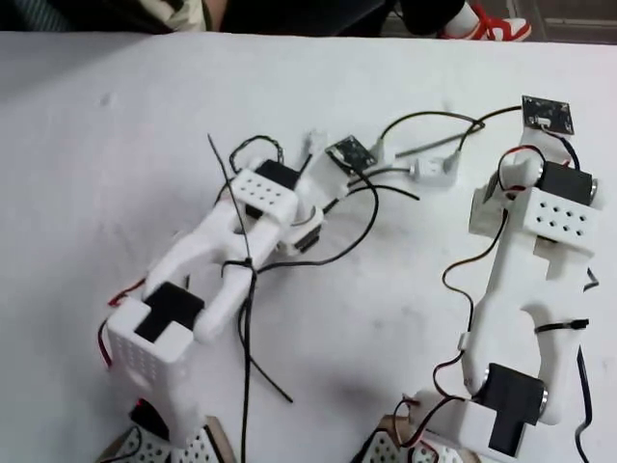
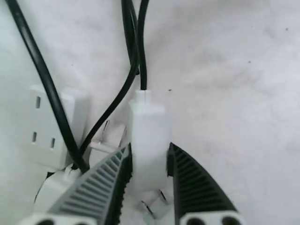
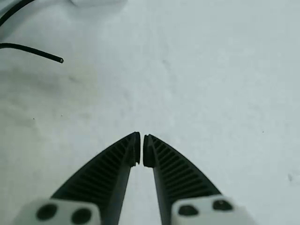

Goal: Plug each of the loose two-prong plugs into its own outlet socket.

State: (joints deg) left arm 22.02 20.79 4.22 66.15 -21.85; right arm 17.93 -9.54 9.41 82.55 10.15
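Observation:
My left gripper (image 2: 148, 150) is shut on the body of a white two-prong plug (image 2: 147, 124). Its prongs (image 2: 154, 205) point back toward the wrist, and its black cord (image 2: 142, 56) runs away over the table. Beside it lies a white outlet block (image 2: 47, 124) with slots showing, and a second plug (image 2: 104, 140) lies between them with its prongs up. In the high view the left arm (image 1: 207, 256) reaches to the table's middle. My right gripper (image 3: 141, 150) is shut on nothing, above bare table, with a loose black cable end (image 3: 61, 60) farther off.
Black cords (image 1: 371, 193) loop across the middle of the white table (image 1: 96, 145). A white connector (image 1: 434, 169) lies between the arms at the back. The right arm (image 1: 535, 217) stands folded at the right edge. A person's shoe (image 1: 487, 24) shows beyond the far edge.

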